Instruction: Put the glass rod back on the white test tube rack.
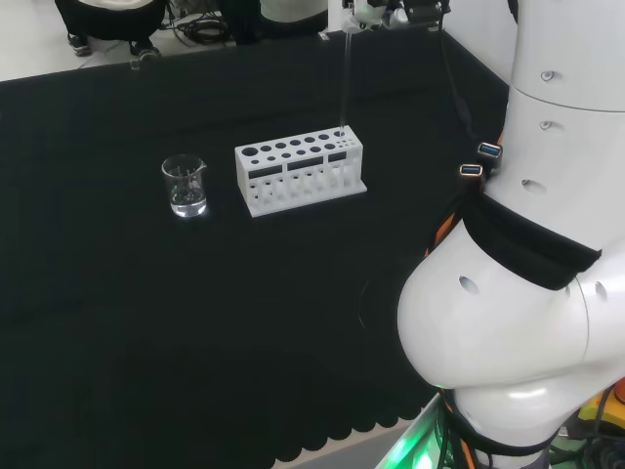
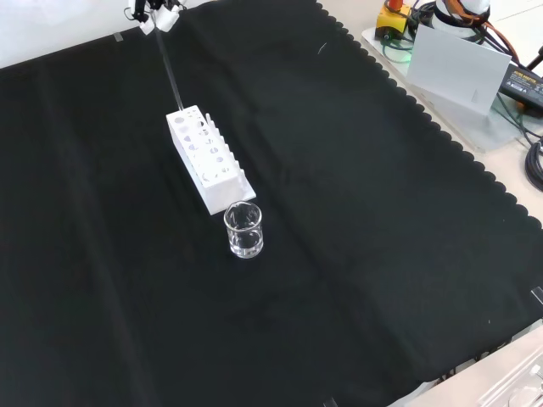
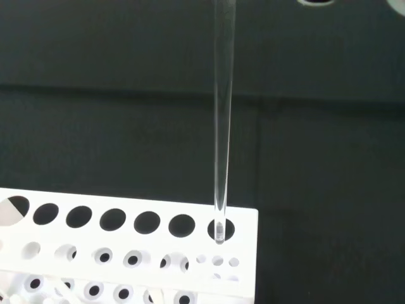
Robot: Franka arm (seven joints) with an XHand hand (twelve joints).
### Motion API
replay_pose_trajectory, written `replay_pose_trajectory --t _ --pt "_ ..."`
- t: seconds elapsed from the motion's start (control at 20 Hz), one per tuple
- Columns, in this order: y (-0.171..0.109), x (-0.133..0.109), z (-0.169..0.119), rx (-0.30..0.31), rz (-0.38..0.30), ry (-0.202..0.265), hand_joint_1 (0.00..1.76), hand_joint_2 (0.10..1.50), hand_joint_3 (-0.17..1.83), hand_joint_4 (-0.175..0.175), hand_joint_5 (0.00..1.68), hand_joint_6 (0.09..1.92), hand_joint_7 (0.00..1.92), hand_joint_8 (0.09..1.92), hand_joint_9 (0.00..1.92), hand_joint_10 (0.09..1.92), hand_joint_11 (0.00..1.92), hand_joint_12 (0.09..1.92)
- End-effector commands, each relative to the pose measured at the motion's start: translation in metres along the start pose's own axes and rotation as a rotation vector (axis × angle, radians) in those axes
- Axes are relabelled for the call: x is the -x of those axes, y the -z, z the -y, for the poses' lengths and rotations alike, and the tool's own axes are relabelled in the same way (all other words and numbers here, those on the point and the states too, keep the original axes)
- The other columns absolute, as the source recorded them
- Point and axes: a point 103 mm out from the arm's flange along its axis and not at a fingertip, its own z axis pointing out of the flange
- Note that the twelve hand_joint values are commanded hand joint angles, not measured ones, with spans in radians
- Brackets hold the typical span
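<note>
Your hand (image 2: 157, 17) pinches the glass rod (image 3: 223, 126) right at the end hole of the white rack (image 1: 299, 186) — tilt it, and the tip could catch the rim.

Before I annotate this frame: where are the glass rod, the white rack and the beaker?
glass rod (image 3: 222, 126): wrist view, middle of its shaft.
white test tube rack (image 1: 299, 174): head view, its front wall.
beaker (image 2: 243, 231): front view, its clear side wall.
</note>
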Motion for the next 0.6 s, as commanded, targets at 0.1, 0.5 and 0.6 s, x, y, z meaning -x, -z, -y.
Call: replay_pose_trajectory --t 0.1,0.5,0.6 --pt "0.0053 -0.0036 -0.0021 0.001 0.007 0.004 1.20 1.10 -0.17 -0.175 1.21 0.68 1.73 0.51 1.86 0.45 1.78 0.89" --pt "0.0025 0.0005 -0.0001 -0.002 0.006 -0.006 1.20 1.10 -0.17 -0.175 1.21 0.68 1.73 0.51 1.86 0.45 1.79 0.89" --pt "0.0001 0.0016 -0.0008 -0.005 0.003 -0.007 1.20 1.10 -0.17 -0.175 1.21 0.68 1.73 0.51 1.86 0.45 1.78 0.89"
